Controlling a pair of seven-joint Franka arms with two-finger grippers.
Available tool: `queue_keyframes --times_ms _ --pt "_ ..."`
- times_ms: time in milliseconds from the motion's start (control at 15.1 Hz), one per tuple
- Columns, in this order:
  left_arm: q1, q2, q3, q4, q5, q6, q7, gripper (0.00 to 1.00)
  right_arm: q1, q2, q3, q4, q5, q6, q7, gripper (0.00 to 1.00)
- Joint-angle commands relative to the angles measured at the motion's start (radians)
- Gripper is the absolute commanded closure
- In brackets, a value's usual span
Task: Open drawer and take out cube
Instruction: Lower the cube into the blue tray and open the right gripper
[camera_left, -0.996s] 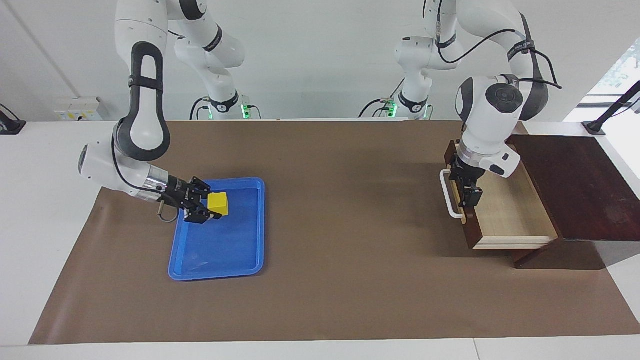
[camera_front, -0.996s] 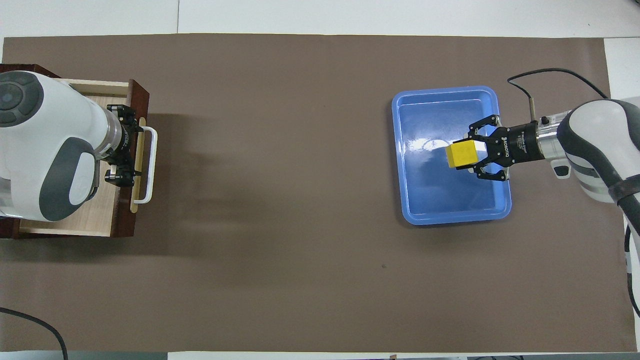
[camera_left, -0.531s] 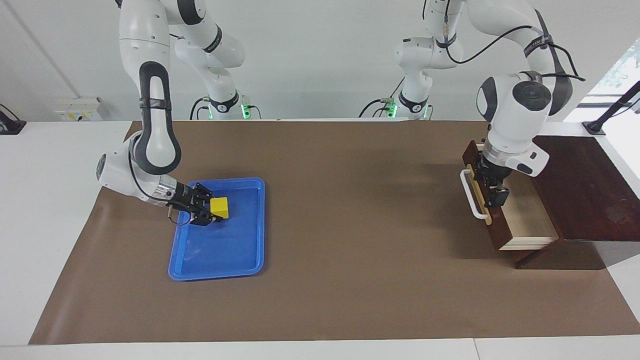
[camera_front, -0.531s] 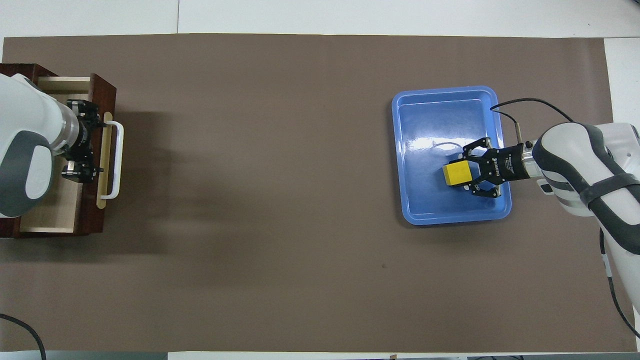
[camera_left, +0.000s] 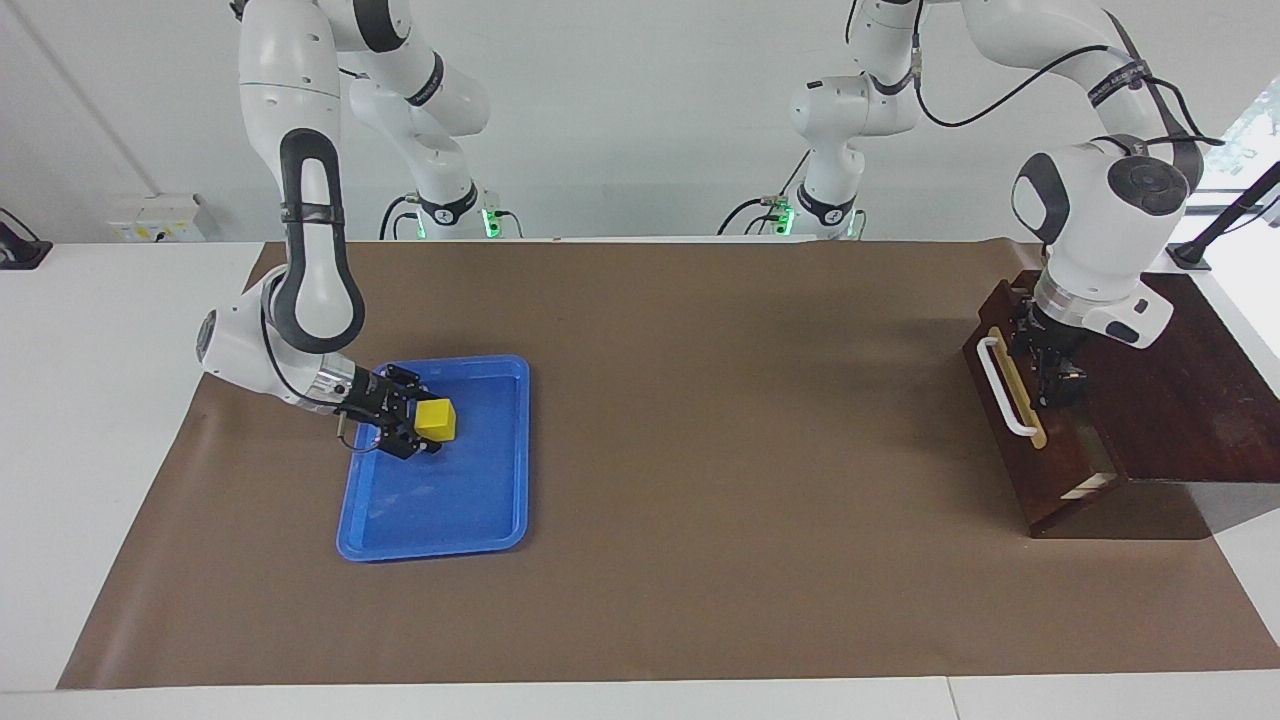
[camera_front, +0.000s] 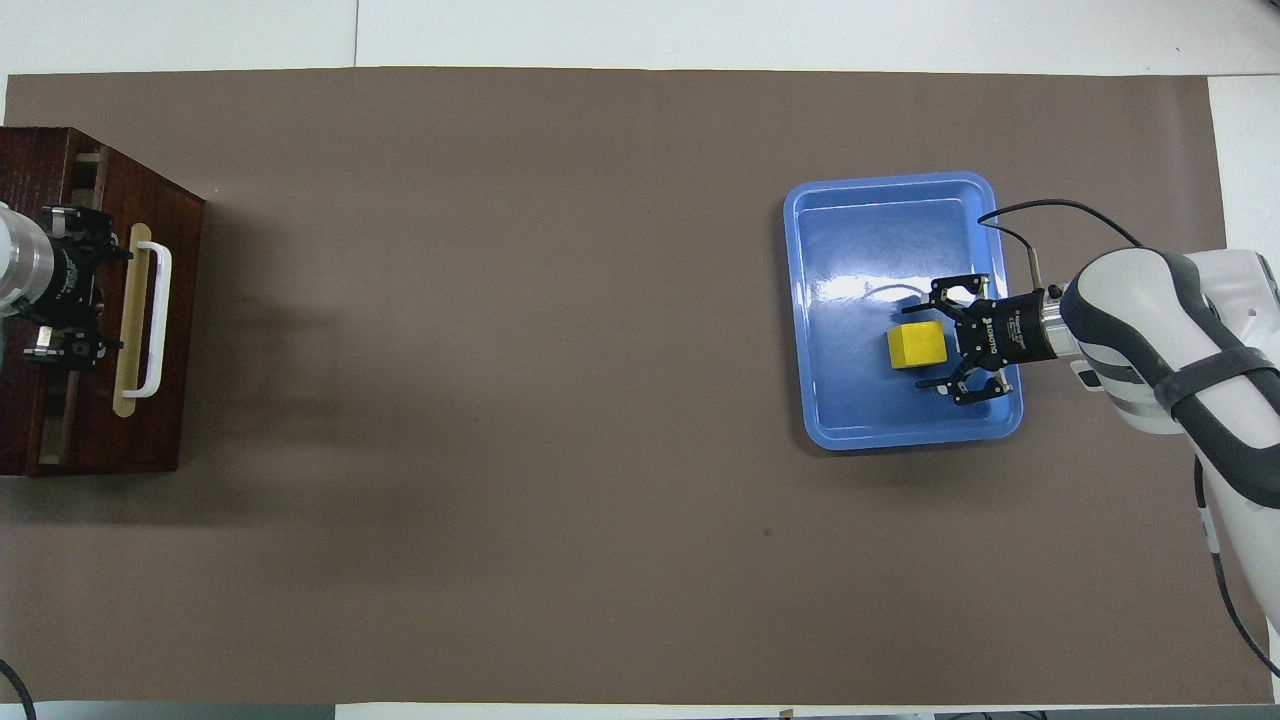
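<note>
The yellow cube (camera_left: 437, 419) (camera_front: 917, 346) rests in the blue tray (camera_left: 470, 500) (camera_front: 880, 230). My right gripper (camera_left: 420, 413) (camera_front: 931, 336) lies low in the tray, open, its fingers spread on either side of the cube and clear of it. The dark brown drawer (camera_left: 1042, 478) (camera_front: 186, 330) with its white bar handle (camera_left: 1003, 386) (camera_front: 156, 308) is pushed almost fully into its cabinet. My left gripper (camera_left: 1051, 372) (camera_front: 98, 296) is open at the top edge of the drawer front, on its outer side.
The dark wooden cabinet (camera_left: 1180, 380) stands at the left arm's end of the table. A brown mat (camera_left: 720, 450) covers the table between the tray and the drawer.
My right gripper lowered the cube into the tray and opened, letting it go. The left gripper pushed the drawer in from wide open to nearly closed.
</note>
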Motion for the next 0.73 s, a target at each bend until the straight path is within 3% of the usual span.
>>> queue_keyframes --times_ms 0,266,664 --pt "0.043 -0.004 -0.008 -0.003 0.024 0.019 0.03 0.0 -0.006 -0.01 0.01 0.029 -0.012 -0.039 0.055 0.0" --pt "0.068 -0.006 -0.009 -0.006 0.022 0.023 0.048 0.0 -0.004 -0.052 0.007 0.121 -0.023 -0.17 0.095 0.0" --pt "0.048 -0.014 -0.018 -0.017 -0.008 0.007 0.085 0.0 0.004 -0.107 0.013 0.34 -0.285 -0.386 0.105 0.0"
